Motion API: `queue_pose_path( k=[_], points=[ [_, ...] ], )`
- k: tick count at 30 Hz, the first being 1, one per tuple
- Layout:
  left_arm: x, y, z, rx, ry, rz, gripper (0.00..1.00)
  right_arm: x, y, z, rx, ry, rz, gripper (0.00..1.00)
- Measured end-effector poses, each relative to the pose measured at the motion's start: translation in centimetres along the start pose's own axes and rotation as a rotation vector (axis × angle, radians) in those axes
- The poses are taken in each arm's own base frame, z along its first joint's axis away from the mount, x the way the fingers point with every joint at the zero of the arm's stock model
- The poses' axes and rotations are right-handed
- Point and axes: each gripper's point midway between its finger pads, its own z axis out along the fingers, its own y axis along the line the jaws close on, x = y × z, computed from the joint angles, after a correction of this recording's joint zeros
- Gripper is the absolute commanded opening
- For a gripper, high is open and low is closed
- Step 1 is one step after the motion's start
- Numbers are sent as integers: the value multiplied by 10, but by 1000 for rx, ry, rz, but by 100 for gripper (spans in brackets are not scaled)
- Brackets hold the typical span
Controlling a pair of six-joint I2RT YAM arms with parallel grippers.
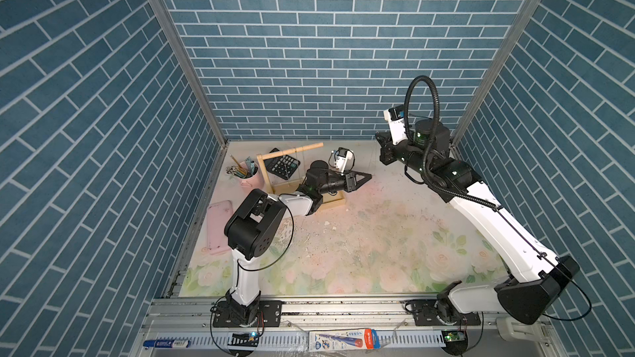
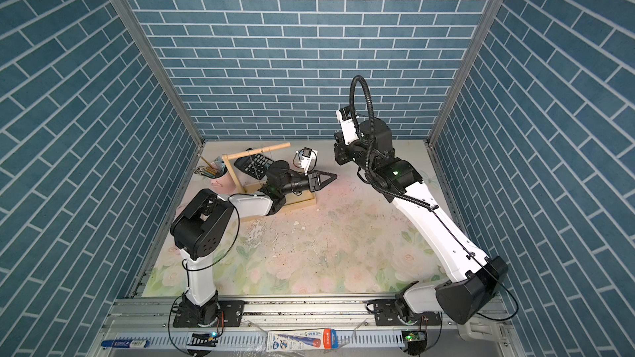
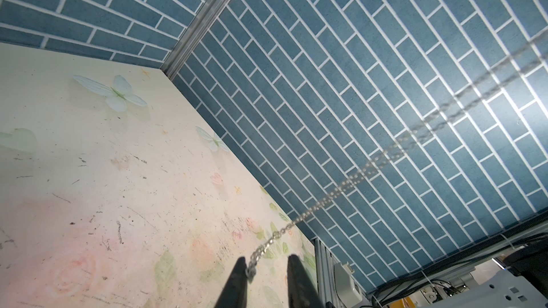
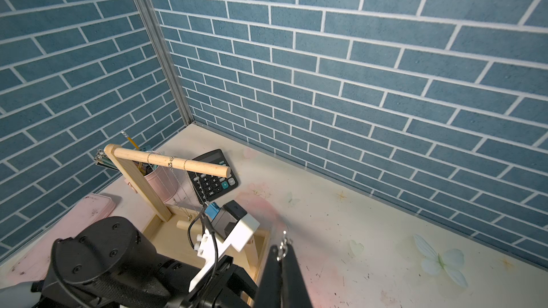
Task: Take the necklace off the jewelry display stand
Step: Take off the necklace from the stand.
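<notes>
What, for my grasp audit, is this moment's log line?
right hand: shut on necklace; left hand: open, necklace between fingers; jewelry display stand: other chains on top bar

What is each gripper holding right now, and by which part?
The right gripper is shut on the necklace, pinching its chain near what looks like the clasp. The left gripper grips nothing yet: its jaws stand apart with the chain between them.

Calculator (image 1: 282, 166) behind the stand (image 1: 266, 175), pencil cup (image 1: 248, 177) to its left

White-shelled arms (image 1: 498, 228) with black joints (image 1: 254, 224) and a ribbed black hose (image 1: 433, 97).
</notes>
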Motion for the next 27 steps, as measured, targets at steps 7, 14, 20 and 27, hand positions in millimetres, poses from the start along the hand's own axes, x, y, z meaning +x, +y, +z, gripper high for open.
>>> queue_pose_path(
  k=[7,14,20,27],
  points=[
    [-4,-4,-1,7,-9,11,20,0,0,0,0,0,0,0],
    [-4,-4,-1,8,-11,12,18,0,0,0,0,0,0,0],
    [-4,-4,-1,9,-10,12,20,0,0,0,0,0,0,0],
    [-4,-4,-1,7,-12,13,26,0,0,0,0,0,0,0]
  ],
)
